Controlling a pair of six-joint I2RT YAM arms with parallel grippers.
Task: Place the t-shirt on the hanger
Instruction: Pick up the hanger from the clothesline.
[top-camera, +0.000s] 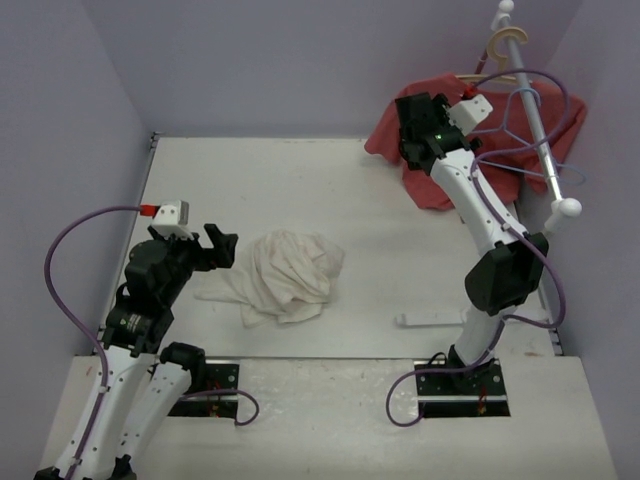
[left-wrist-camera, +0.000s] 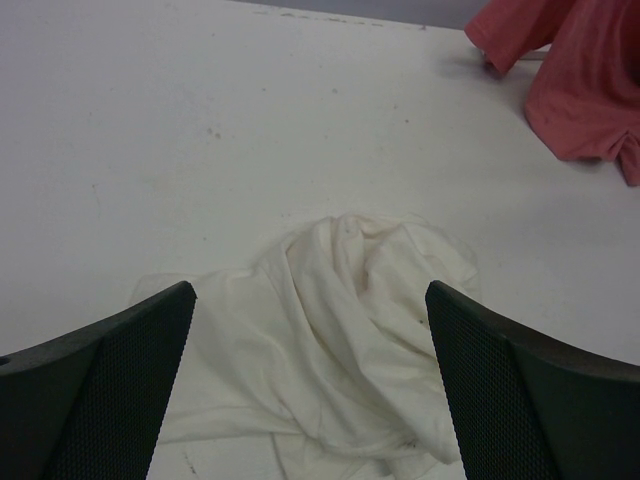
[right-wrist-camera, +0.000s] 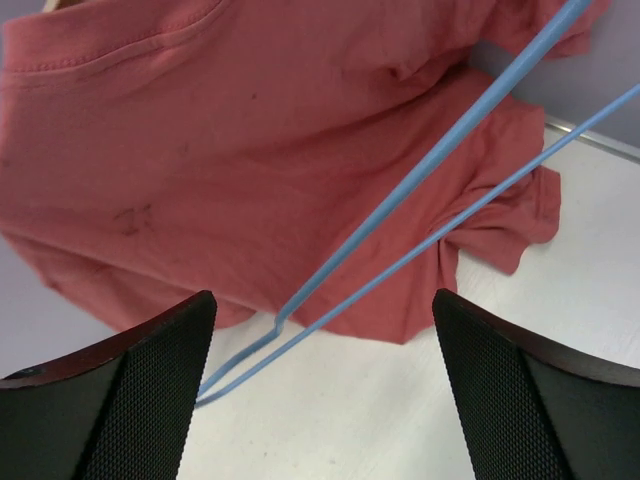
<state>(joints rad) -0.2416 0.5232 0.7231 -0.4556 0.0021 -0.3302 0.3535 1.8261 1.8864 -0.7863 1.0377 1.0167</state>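
The cream-white t-shirt (top-camera: 290, 275) lies crumpled on the table. It also shows in the left wrist view (left-wrist-camera: 330, 330). My left gripper (top-camera: 222, 245) is open and empty just left of it, and the cloth shows between and beyond its fingers (left-wrist-camera: 310, 292). The light-blue wire hanger (top-camera: 563, 168) hangs on the white rail at the back right. My right gripper (top-camera: 420, 120) is open and empty in front of the hanger. The hanger's wires (right-wrist-camera: 420, 165) run diagonally between its fingers (right-wrist-camera: 322, 300) without touching them.
A red t-shirt (top-camera: 430, 160) on a tan wooden hanger (top-camera: 505, 45) hangs from the rail (top-camera: 545, 140) and drapes onto the table (right-wrist-camera: 200, 130). A small white strip (top-camera: 430, 319) lies near the right arm's base. Purple walls stand on three sides.
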